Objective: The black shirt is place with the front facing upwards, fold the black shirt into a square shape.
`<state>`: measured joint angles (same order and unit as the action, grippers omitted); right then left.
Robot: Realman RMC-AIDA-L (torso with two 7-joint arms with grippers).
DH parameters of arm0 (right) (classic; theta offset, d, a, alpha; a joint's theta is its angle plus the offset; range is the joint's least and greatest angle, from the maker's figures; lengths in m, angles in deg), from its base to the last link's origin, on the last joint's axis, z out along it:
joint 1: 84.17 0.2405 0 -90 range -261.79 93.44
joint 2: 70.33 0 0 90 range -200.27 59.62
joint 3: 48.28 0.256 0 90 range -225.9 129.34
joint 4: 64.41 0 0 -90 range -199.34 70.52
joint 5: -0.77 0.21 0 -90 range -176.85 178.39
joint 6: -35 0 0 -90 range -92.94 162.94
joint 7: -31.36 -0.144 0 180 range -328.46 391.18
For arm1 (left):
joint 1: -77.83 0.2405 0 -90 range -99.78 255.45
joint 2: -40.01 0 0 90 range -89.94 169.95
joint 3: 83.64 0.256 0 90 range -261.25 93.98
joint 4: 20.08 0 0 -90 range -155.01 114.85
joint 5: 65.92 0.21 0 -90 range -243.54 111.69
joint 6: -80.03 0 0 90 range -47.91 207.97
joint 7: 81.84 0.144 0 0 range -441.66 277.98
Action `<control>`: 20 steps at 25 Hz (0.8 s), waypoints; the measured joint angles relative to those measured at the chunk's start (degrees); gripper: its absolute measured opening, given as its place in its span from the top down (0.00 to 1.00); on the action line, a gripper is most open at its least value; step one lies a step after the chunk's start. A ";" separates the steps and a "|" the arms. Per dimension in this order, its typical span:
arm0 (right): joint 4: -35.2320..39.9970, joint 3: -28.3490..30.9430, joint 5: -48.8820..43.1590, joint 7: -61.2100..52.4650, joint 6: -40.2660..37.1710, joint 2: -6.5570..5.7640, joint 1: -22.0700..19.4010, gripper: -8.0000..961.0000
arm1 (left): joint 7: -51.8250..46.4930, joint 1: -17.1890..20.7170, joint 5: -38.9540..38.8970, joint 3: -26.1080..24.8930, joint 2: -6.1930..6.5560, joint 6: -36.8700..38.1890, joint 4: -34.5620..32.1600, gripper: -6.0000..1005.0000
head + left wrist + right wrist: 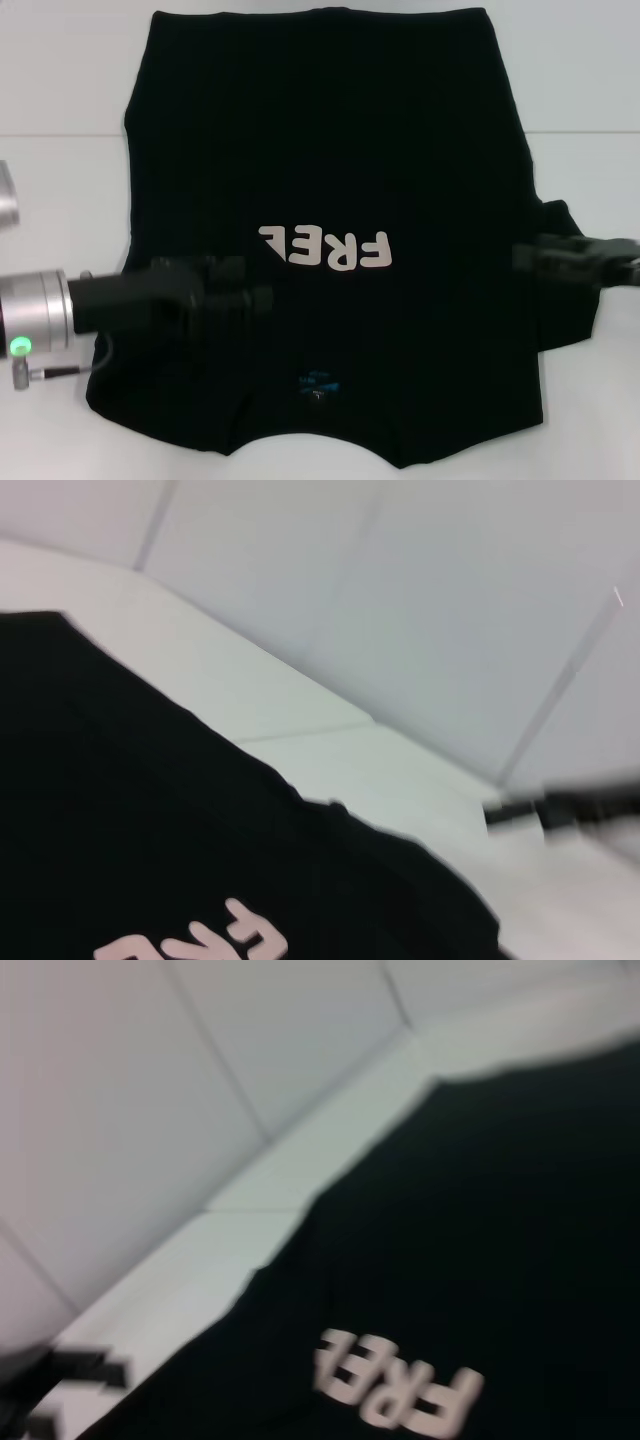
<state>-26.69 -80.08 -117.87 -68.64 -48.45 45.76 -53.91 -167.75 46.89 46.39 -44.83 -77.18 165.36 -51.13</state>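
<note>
The black shirt (330,150) lies flat on the white table (60,90), collar toward me. Its off-white chest print (335,250) faces up and its blue neck label (318,383) shows near the front edge. The shirt's left side looks folded inward, and the fold covers the print's end. The right sleeve (570,310) sticks out sideways. My left gripper (255,295) is low over the shirt, just left of the print. My right gripper (525,258) is at the shirt's right edge above the sleeve. The shirt also shows in the left wrist view (150,820) and the right wrist view (480,1220).
The table runs out to the left, the right and behind the shirt. A pale wall (400,600) rises behind it. The left wrist view shows the right gripper (560,805) far off. The right wrist view shows the left gripper (50,1385) far off.
</note>
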 joint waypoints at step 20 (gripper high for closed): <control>5.63 -0.15 -30.38 -52.69 0.39 -6.98 8.77 0.24 | 13.87 3.12 0.14 -0.43 -1.10 4.14 -1.66 0.27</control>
<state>-21.06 -80.23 -148.25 -121.33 -48.06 38.78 -45.14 -153.89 50.02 46.52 -45.26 -78.28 169.51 -52.78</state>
